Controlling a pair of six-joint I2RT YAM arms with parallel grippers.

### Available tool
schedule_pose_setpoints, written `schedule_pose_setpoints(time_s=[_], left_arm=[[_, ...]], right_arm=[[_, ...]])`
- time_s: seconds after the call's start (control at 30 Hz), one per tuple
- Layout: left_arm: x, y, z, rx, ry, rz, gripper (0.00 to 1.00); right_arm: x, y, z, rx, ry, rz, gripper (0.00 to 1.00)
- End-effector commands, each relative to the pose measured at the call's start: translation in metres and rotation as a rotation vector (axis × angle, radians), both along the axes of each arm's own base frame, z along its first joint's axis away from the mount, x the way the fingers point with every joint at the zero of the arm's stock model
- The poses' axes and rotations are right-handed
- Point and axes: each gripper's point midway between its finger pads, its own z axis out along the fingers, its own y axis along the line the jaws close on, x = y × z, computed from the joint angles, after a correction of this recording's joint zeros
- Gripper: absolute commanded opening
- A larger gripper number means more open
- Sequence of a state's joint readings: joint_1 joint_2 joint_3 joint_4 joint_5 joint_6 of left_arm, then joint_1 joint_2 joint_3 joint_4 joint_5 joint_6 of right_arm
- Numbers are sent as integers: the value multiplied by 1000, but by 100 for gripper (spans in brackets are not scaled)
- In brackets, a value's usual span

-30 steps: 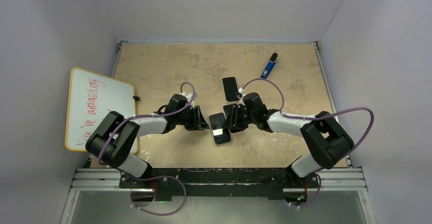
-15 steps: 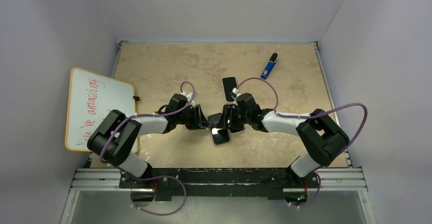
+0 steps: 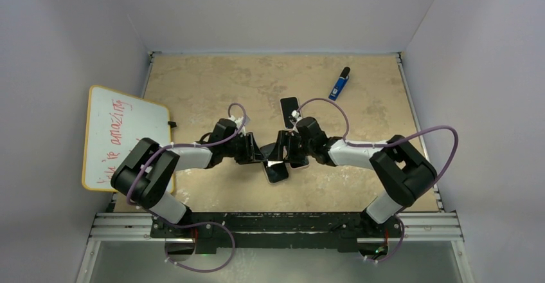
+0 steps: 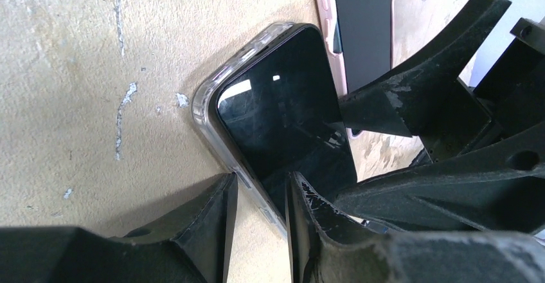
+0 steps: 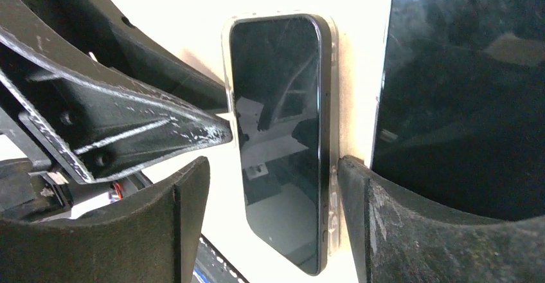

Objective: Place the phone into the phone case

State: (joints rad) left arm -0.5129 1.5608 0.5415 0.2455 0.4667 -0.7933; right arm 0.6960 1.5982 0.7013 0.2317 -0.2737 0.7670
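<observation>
The phone (image 5: 279,135) lies flat, screen up, near the middle of the table (image 3: 212,83), right where the two arms meet. It lies on the clear phone case (image 4: 204,103), not yet fully pressed in. The transparent rim wraps the upper corner in the left wrist view, and it runs along the top and one long side in the right wrist view. The far end of the case is hidden behind the grippers, so I can't tell whether the phone is seated there.

The left gripper (image 4: 260,190) is pinched on one long edge of the phone case. One finger is on the table just outside the rim and the other is over the glass, with only a narrow gap between them. The right gripper (image 5: 273,167) is spread wide and straddles the phone across its width. One finger touches the case's side wall, the other stands apart from the opposite edge, and it grips nothing.

Just beside the phone on the case lies a pink-edged phone (image 4: 360,26), partly under the right gripper. A black phone (image 3: 290,110) lies a little farther back. A blue marker (image 3: 339,82) rests well apart toward the back right. A whiteboard (image 3: 122,135) with red writing overhangs the table's left edge.
</observation>
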Motion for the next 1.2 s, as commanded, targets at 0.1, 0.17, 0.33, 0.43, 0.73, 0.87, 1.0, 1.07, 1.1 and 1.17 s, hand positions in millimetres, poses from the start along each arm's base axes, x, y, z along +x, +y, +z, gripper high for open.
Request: schedule_pose_setpoints(time_s=[0.1,0.17,0.33,0.43,0.73,0.87,1.0,1.07,1.1,1.17], left_arm=[[-4,0,-2,2,-13,-22,34],[-3,-1,-2,-1,-15,-24,34],[-1,-1,-3,4,-23,-29,31],[1,1,-4,29,-35,-36,30],[-2,7,2,52,-73,-44,28],[-6,11,-1,60,-73,-50,28],[-10,14,-2,67,-79,-51,25],[-11,13,0,57,-77,-53,23],[-12,12,1,51,-73,-55,23],[-14,12,3,43,-70,-55,23]], right_arm=[[-1,-4,-25,-48,55,-31,72],[-1,2,-21,-20,52,-8,67],[-15,20,-6,114,105,72,60],[-15,29,4,199,102,86,59],[-9,44,42,353,39,124,59],[-7,46,55,437,21,110,58],[-4,44,63,529,4,73,58],[-2,42,64,573,11,48,58],[-2,42,64,589,19,44,58],[-1,43,66,612,22,39,58]])
